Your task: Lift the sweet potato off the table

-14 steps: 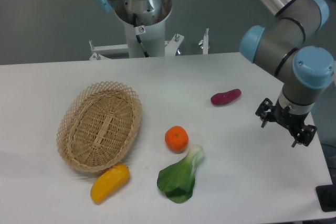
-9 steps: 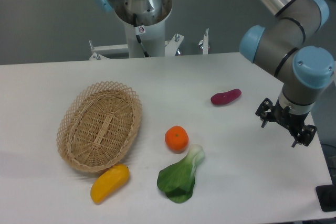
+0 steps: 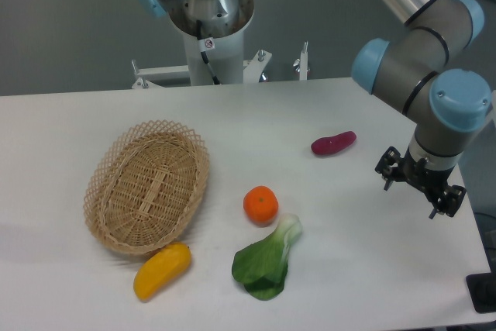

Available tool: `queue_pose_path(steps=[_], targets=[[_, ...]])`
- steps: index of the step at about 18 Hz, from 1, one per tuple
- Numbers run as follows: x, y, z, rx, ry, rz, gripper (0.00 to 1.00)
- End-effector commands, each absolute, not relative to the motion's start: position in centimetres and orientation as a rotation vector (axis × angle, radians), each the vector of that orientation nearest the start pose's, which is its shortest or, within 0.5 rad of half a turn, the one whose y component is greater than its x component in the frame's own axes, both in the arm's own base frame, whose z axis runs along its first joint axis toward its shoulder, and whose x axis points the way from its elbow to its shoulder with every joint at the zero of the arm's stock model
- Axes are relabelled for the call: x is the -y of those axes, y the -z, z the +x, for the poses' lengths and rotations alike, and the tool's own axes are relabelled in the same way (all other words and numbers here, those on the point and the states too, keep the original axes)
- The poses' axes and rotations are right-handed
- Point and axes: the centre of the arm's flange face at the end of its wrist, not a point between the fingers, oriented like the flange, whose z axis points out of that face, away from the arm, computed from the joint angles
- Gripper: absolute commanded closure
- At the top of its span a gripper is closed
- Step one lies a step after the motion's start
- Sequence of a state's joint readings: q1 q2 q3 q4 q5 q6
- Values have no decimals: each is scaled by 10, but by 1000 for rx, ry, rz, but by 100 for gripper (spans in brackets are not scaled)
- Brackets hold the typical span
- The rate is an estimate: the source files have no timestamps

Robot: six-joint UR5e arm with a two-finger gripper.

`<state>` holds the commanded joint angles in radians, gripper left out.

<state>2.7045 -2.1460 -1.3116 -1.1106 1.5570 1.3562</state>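
Note:
The sweet potato (image 3: 333, 143), a small reddish-purple tuber, lies on the white table (image 3: 232, 114) right of centre, toward the back. My gripper (image 3: 411, 194) hangs over the table's right side, to the right of the sweet potato and nearer the front edge, well apart from it. Its two dark fingers (image 3: 387, 179) stand spread, with nothing between them.
A wicker basket (image 3: 147, 185) sits at the left. An orange (image 3: 260, 205) lies mid-table, a green leafy vegetable (image 3: 267, 261) just in front of it, and a yellow oblong vegetable (image 3: 161, 270) by the basket's front rim. The robot base (image 3: 213, 29) stands behind the table.
The gripper has hardly moved; everything on the table stays where it was.

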Motion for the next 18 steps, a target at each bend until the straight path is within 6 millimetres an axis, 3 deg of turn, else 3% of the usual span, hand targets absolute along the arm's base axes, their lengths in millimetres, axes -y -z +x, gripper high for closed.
queue_pose_path(steps=[3, 8, 12, 15, 18], targets=[[-435, -314, -585, -343, -207, -3058, 0], [-431, -309, -568, -348, -168, -3054, 0], [-443, -304, -536, -407, -139, -3054, 0], [-429, -293, -503, -491, -79, -3061, 0], [-408, -276, -468, -723, -5, -3038, 0]])
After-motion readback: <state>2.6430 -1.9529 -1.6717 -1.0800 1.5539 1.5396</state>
